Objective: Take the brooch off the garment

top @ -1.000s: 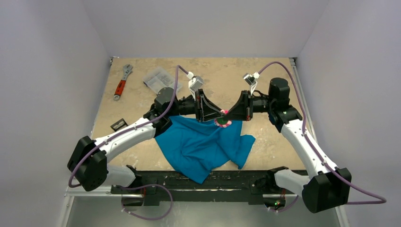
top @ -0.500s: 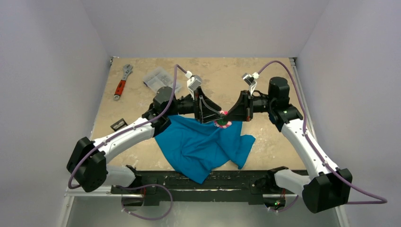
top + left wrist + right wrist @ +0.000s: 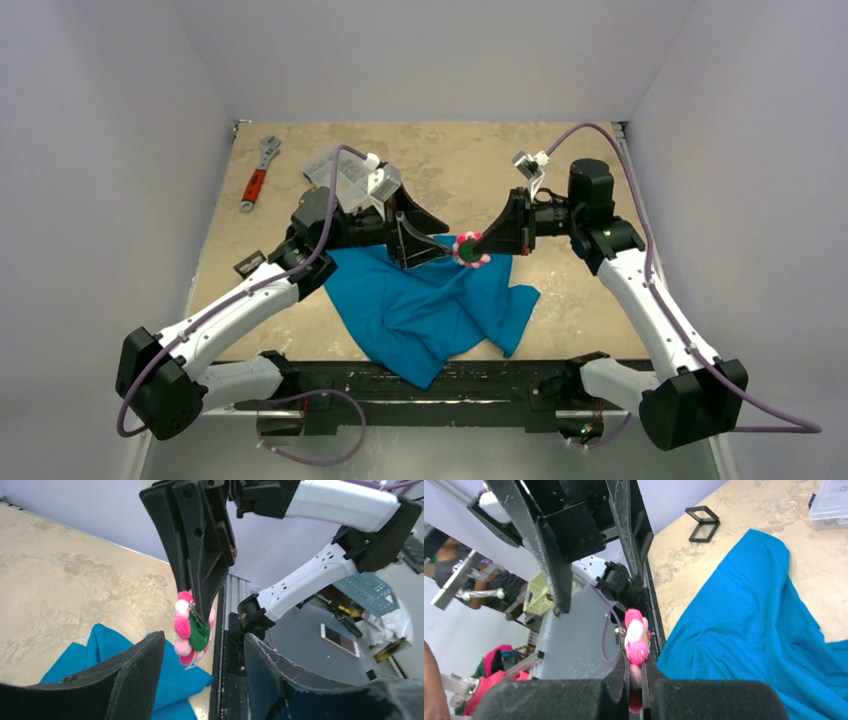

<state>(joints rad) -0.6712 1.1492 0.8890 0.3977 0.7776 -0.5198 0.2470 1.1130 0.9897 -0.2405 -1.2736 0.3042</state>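
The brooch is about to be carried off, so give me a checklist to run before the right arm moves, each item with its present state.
1. Right claw shut on the brooch: ok.
2. Brooch hanging clear of the garment, no cloth lifted with it: ok, going by the left wrist view.
3. Left claw open and apart from the brooch: ok.
4. Garment lying on the table: ok.
5. Brooch's pin shut: cannot tell.
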